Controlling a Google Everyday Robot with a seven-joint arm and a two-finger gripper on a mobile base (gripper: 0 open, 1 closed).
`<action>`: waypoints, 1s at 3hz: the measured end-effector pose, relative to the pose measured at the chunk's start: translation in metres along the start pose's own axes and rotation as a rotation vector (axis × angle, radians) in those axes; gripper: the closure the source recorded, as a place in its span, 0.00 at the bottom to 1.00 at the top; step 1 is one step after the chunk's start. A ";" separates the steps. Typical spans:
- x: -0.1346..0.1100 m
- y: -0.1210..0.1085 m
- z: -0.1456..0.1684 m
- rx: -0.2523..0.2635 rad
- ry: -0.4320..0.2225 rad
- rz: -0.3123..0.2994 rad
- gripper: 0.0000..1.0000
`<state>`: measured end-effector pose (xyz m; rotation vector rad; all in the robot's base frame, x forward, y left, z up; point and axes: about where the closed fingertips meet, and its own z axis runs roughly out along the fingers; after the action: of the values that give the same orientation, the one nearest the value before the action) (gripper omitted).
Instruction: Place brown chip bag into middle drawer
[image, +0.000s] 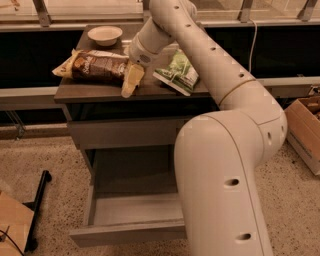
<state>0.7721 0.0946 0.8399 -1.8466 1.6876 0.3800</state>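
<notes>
Claw (131, 81): held low over the left half of the counter (95, 93), its tip directed down at the surface; set against the right end of the brown chip bag (97, 66); whether it is wide or narrow cannot be told

Brown chip bag: laid flat on the counter, printed face up; placed in the left half, between the bowl (105, 35) behind it and the counter's front edge

Long axis of the bag: run left to right, nearly parallel to the front edge; the right end is seen slightly nearer the front than the left

Ends of the bag: the cream-yellow left end is pointed at the counter's left edge and is seen reaching it; the right end is pointed at the claw and partly hidden by it

Middle drawer (127, 233): pulled well out below the counter; its tray is shown bare, partly covered on the right by the arm (225, 165)

Upper drawer front (122, 133): closed, directly above the open tray

Green bag (177, 72): laid on the right half of the counter, apart from the brown one; the arm is passed between them

Cardboard box (305, 125): set on the floor at the far right
</notes>
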 end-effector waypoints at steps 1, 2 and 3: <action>0.010 -0.003 0.009 -0.015 0.001 0.011 0.23; 0.014 -0.003 0.004 -0.009 0.001 0.004 0.47; 0.003 0.003 -0.020 0.016 -0.009 -0.037 0.78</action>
<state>0.7657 0.0806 0.8527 -1.8585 1.6433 0.3580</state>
